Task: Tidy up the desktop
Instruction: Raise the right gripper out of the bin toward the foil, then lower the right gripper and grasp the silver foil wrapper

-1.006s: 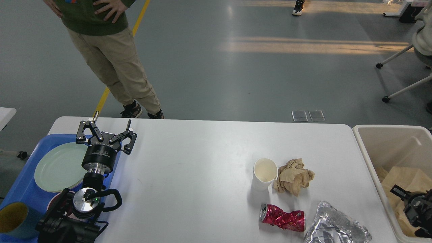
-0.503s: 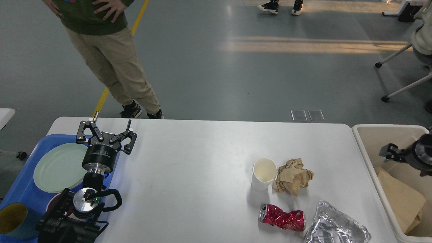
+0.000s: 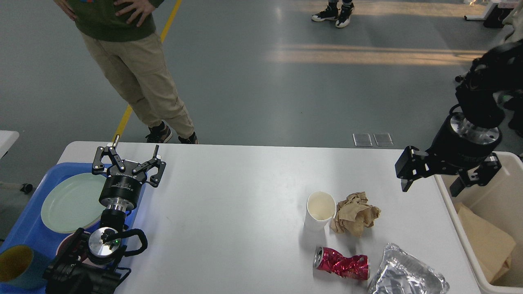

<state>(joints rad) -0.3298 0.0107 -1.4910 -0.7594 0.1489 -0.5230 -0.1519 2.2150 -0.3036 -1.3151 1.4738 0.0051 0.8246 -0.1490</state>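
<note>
The white desktop (image 3: 237, 212) holds a white paper cup (image 3: 320, 208), a crumpled brown paper ball (image 3: 355, 213), a crushed red can (image 3: 341, 263) and a crumpled foil sheet (image 3: 404, 275), all at the front right. My left gripper (image 3: 127, 154) is open and empty, pointing away from me above the desktop's left part beside the blue tray. My right gripper (image 3: 431, 188) is open and empty, hanging above the desktop's right edge next to the bin, up and to the right of the paper ball.
A beige bin (image 3: 445, 192) with brown paper (image 3: 486, 241) inside stands off the right edge. A blue tray (image 3: 24, 228) at left holds a pale green plate (image 3: 71, 202) and a yellow-lined cup (image 3: 16, 265). A person (image 3: 135, 77) stands behind the far left corner.
My right arm has risen out of the bin and swung up and to the left, with its open gripper now over the desktop's right edge. The left arm has not moved.
</note>
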